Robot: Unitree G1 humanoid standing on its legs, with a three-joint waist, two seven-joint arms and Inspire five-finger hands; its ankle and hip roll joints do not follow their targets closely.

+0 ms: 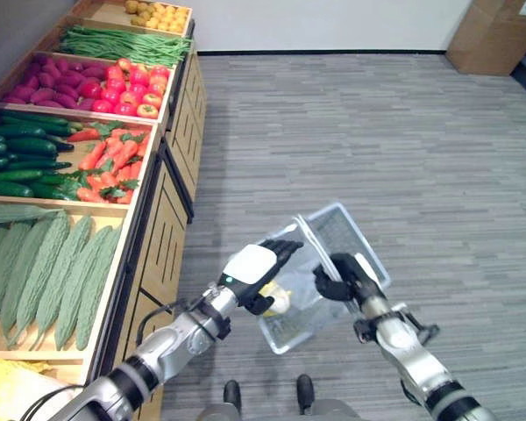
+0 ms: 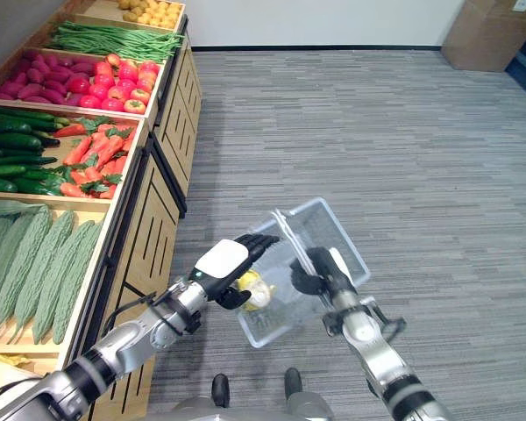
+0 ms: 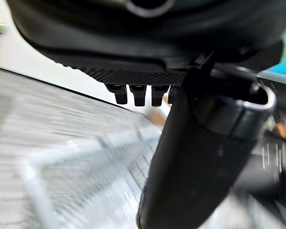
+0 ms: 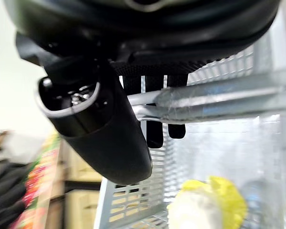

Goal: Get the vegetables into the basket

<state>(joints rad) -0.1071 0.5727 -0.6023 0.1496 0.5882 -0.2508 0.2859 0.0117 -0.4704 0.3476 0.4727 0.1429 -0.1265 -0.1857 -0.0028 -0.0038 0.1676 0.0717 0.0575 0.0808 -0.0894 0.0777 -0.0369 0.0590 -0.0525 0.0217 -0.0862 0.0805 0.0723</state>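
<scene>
A clear slotted plastic basket [image 1: 361, 235] hangs well above the floor in front of me. My right hand [image 1: 340, 277] is shut on its handles [image 4: 219, 100], with the fingers [image 4: 154, 128] curled over the two bars. A yellow-white leafy vegetable [image 1: 277, 302] lies in the near end of the basket and also shows in the right wrist view [image 4: 210, 206]. Over that end hovers my left hand [image 1: 252, 265], open with straight fingers [image 3: 133, 93] and holding nothing.
To my left runs a wooden produce stand [image 1: 153, 241] holding bitter gourds [image 1: 48, 272], cucumbers [image 1: 17, 162], carrots [image 1: 110, 162], tomatoes [image 1: 131, 88], green beans [image 1: 123, 44] and more. A cardboard box [image 1: 495, 31] stands far right on the grey carpet [image 1: 377, 123].
</scene>
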